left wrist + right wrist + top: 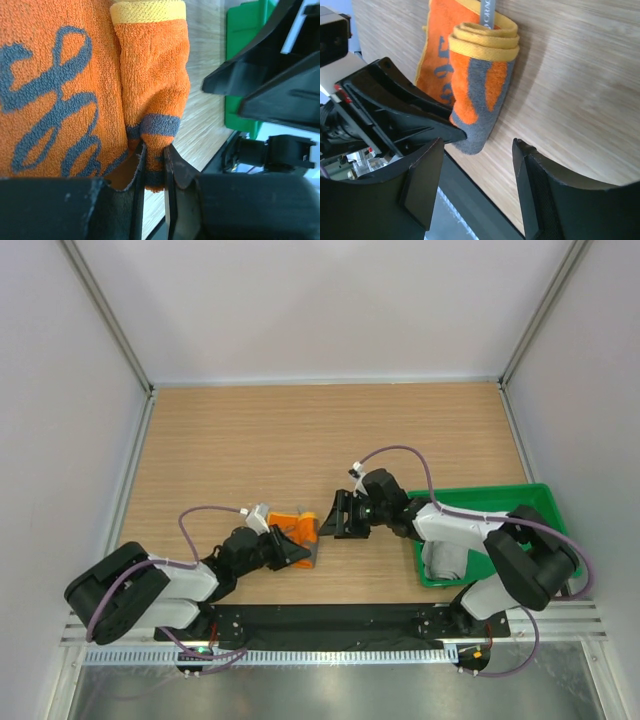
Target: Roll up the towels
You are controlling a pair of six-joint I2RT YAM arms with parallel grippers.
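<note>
The dark grey and orange towel (pixel 293 527) lies partly rolled on the wooden table, near the front edge. My left gripper (pixel 298 552) is shut on the lower end of its roll (pixel 152 90), pinching cloth between both fingers (pixel 175 170). The right wrist view shows the roll (pixel 482 85) end-on, with yellow edging coiled at its top. My right gripper (pixel 333 515) stands open just right of the towel; its jaws (pixel 477 145) are wide apart and hold nothing. The light grey towel (pixel 445 560) sits in the green tray, partly hidden by the right arm.
The green plastic tray (pixel 480 492) stands at the right front, and its corner (pixel 245 30) also shows in the left wrist view. White walls with metal posts ring the table. A black rail (pixel 330 620) runs along the near edge, close below both grippers.
</note>
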